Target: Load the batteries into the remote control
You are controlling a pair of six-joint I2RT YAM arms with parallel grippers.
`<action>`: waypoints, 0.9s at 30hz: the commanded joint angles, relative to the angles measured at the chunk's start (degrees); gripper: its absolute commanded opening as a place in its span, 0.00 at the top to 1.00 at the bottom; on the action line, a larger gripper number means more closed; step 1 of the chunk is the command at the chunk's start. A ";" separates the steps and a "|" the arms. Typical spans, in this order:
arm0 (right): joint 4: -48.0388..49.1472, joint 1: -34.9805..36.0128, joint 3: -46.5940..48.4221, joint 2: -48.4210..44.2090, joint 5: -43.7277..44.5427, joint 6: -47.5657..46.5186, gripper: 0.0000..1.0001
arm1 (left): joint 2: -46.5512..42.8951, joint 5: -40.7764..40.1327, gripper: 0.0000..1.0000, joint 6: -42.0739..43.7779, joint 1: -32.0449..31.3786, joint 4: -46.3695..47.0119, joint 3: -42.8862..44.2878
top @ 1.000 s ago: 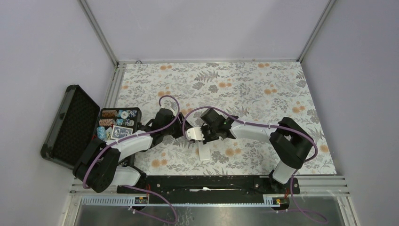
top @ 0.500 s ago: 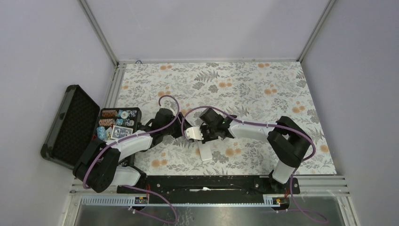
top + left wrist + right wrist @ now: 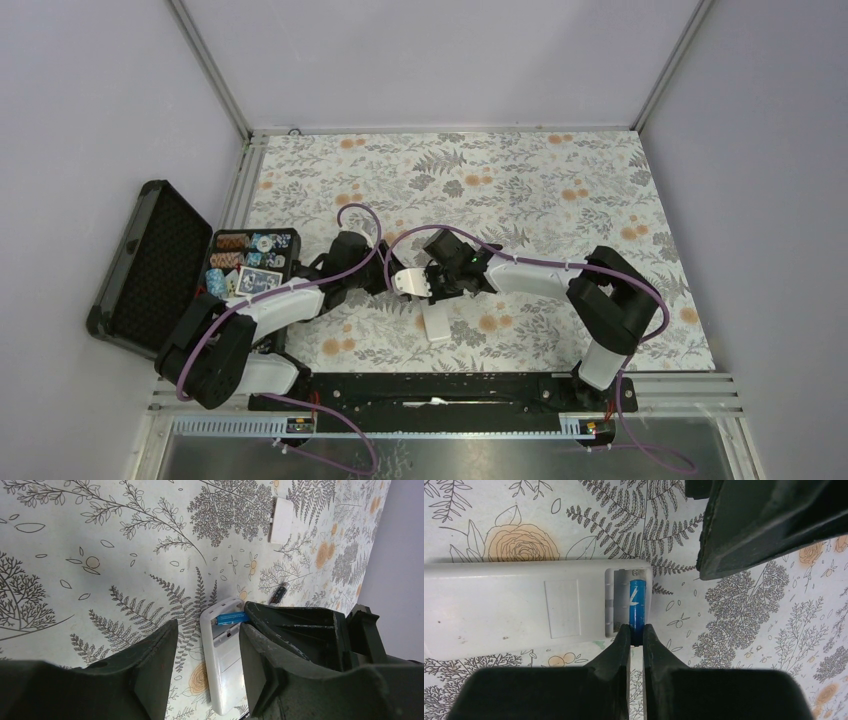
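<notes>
The white remote control (image 3: 408,282) lies back up on the floral mat, its battery bay open. In the right wrist view the remote (image 3: 524,607) has a blue battery (image 3: 638,602) lying in the bay, and my right gripper (image 3: 634,632) is shut on that battery's near end. In the left wrist view my left gripper (image 3: 207,675) is open and is held above and beside the remote (image 3: 227,665), not touching it. The blue battery (image 3: 231,617) shows in the bay. A second, dark battery (image 3: 279,594) lies loose on the mat beyond the remote.
The white battery cover (image 3: 435,325) lies on the mat some way beyond the remote's bay end; it also shows in the left wrist view (image 3: 281,520). An open black case (image 3: 160,265) with poker chips and cards stands at the left edge. The left gripper's finger (image 3: 764,525) looms close in the right wrist view.
My right gripper has barely moved, still at the remote's bay end. The remote has barely moved. The left arm stays put.
</notes>
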 commanded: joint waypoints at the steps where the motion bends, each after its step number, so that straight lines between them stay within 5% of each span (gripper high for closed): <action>1: -0.62 -0.36 2.22 0.43 -0.22 1.09 0.89 | 0.55 0.87 0.50 0.32 0.38 3.48 -0.43; 27: -2.31 0.51 3.41 -0.08 0.53 1.86 0.79 | 0.48 1.14 0.50 0.23 0.34 4.08 -0.94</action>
